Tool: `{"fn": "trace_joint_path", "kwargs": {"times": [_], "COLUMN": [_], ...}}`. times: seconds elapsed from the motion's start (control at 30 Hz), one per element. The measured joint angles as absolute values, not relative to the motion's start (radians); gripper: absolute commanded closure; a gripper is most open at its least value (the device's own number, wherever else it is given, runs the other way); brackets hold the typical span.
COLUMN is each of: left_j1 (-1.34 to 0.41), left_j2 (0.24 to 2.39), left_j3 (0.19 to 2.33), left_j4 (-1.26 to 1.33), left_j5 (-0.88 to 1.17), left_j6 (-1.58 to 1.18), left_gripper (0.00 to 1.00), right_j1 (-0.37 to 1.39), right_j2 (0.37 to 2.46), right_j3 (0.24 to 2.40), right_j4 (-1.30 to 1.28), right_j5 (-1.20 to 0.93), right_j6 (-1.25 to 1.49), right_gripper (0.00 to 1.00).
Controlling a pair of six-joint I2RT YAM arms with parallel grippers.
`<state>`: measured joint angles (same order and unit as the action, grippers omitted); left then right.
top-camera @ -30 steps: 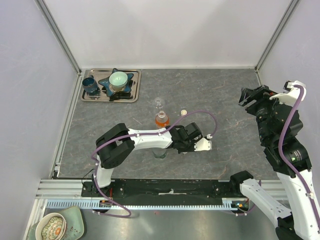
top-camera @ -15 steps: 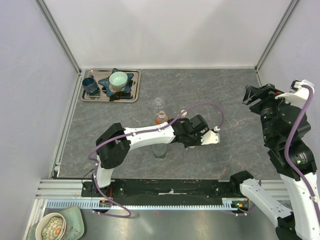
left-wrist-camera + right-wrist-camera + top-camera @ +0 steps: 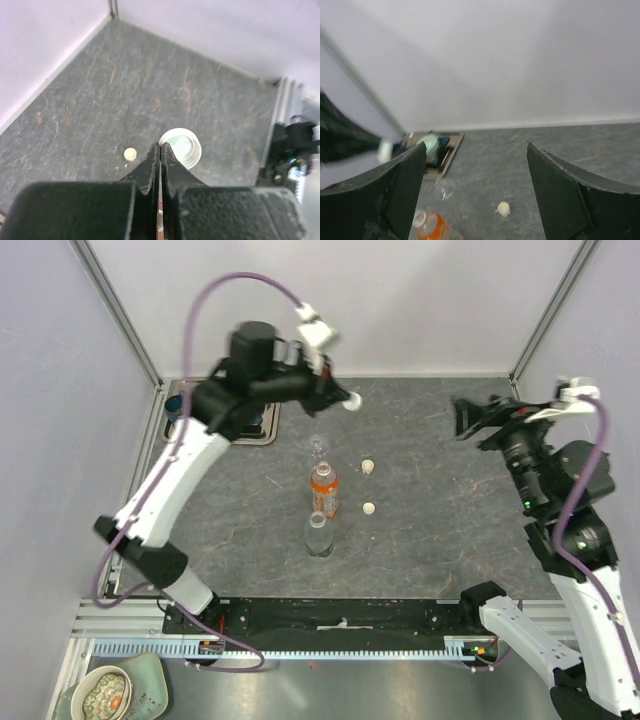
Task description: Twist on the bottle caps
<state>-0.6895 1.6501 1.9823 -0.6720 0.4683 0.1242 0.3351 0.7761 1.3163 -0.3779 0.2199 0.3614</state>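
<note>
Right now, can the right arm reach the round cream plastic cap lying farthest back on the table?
Probably yes: its open fingers face the cream cap, with bare table between.

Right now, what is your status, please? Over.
Left gripper shut on one bottle cap, held high. Right gripper open, empty. Two caps lie beside three bottles. Nothing blocking.
</note>
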Motion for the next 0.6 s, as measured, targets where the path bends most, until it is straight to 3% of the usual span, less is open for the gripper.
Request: {"fn": "trace_joint_path", "kwargs": {"times": [0.2,0.33,0.47,0.6], "left_j1": [-0.47,-0.402,-0.382,-0.383], "left_j2": [1.447,1.411,1.447,1.486], "left_j3": [1.863,1.688,1.487,1.386], "left_j4": [-0.564,-0.237,0.155,0.315], "left_j5": [0.823,1.107,1.243,1.29], "left_j6": [-0.171,-0.535,-0.928,-1.143], "left_gripper": [0.98,0.98,0.98,0.98], "right_j1": [0.335,0.337,0.374,0.46], "right_j2": [0.762,0.773,0.794,0.82], "right_j3": [1.03,0.941,0.94,0.954], "right_j4": [-0.077,0.105,0.295,0.36], "right_j5": [-0.279,-0.558,-0.693,-0.725], "right_j6": [0.275,0.281,0.297,0.253], "right_gripper": [0.02,0.02,0.03,0.04]}}
